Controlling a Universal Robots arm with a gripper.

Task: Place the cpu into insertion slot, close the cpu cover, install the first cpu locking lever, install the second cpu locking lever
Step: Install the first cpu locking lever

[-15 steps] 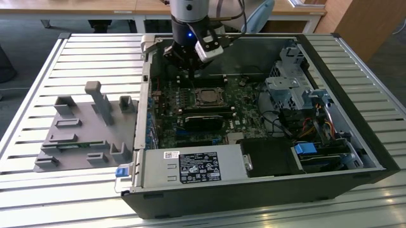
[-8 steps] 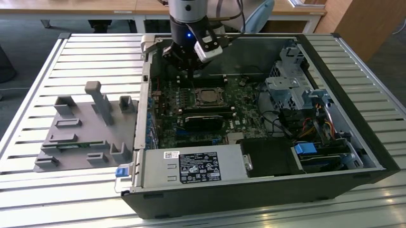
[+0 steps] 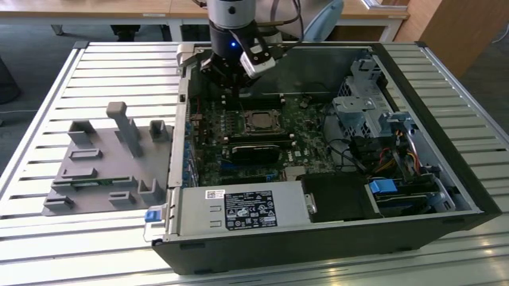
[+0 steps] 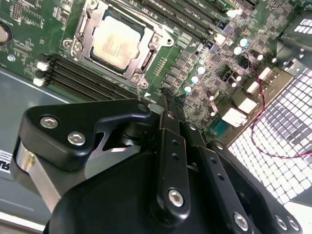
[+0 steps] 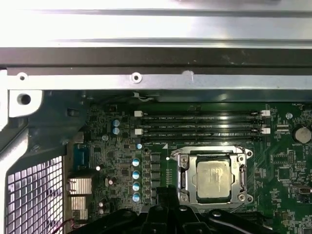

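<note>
The cpu [image 3: 258,121] lies flat in the insertion slot [image 3: 245,125] on the green motherboard, its pale metal top showing in both wrist views [image 4: 116,41] [image 5: 213,173]. The cpu cover [image 5: 184,176] [image 4: 143,62] is down around the chip as a silvery frame. A thin metal lever rod stands up from the frame's left side. My gripper [image 3: 231,90] hangs over the motherboard beside the socket, toward the exterior view's left and back. Its black fingers [image 4: 167,127] meet at the tips, shut with nothing between them, and the tips [image 5: 165,194] stand apart from the socket.
I am inside an open computer case [image 3: 413,59]. Memory slots [image 5: 200,123] run alongside the socket, and a black block [image 3: 256,150] sits on its other side. The power supply box [image 3: 242,210] is at the front, cables and drive bays [image 3: 374,119] on the right. A grey fixture [image 3: 104,161] lies outside.
</note>
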